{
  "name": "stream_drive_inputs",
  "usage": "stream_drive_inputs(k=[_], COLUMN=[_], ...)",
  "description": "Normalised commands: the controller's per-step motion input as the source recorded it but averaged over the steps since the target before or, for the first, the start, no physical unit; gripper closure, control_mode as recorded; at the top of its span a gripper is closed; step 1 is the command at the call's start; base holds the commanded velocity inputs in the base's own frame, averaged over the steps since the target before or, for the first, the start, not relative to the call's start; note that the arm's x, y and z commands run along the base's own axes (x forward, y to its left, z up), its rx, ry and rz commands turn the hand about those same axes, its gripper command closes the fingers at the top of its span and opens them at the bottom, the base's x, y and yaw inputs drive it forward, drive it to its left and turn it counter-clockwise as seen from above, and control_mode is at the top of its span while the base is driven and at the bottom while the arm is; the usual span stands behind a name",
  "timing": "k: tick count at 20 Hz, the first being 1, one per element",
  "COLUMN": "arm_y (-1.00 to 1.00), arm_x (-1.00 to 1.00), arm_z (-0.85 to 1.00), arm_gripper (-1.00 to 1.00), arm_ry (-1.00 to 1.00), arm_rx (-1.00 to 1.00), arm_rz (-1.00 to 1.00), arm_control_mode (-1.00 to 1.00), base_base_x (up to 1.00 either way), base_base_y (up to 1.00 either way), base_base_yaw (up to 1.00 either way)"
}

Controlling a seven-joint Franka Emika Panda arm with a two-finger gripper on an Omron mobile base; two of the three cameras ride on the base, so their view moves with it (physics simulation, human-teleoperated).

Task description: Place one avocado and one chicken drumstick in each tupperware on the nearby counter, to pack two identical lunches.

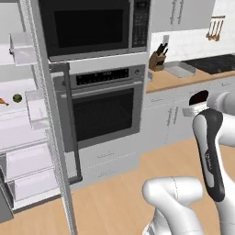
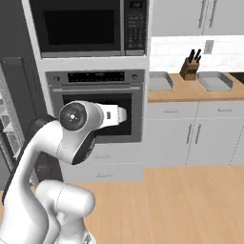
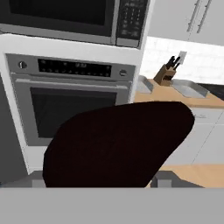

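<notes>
The pincer [image 3: 99,181] grips a dark drumstick-shaped piece [image 3: 118,142] that blocks much of the hand view. Two grey containers [image 2: 215,80] [image 2: 159,81] sit on the worktop [image 2: 190,94], one on each side of a knife block [image 2: 189,69]. In the open fridge, an avocado [image 1: 17,98] and a drumstick [image 1: 3,101] lie close together on a shelf [image 1: 13,109].

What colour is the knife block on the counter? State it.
Brown wood, with dark knife handles; the knife block shows best in the right base view.
</notes>
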Motion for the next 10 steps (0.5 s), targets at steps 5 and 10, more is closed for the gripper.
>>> stream_drive_inputs(k=[5,10], arm_y=[0.0,0.0], arm_x=[0.0,0.0], arm_z=[0.0,0.0], arm_gripper=[1.0,1.0], arm_ry=[0.0,0.0], arm_rx=[0.0,0.0], arm_rz=[0.0,0.0], arm_control_mode=[1.0,1.0], base_base_x=[1.0,1.0], base_base_y=[-0.86,-0.8], base_base_yaw=[-0.11,-0.02])
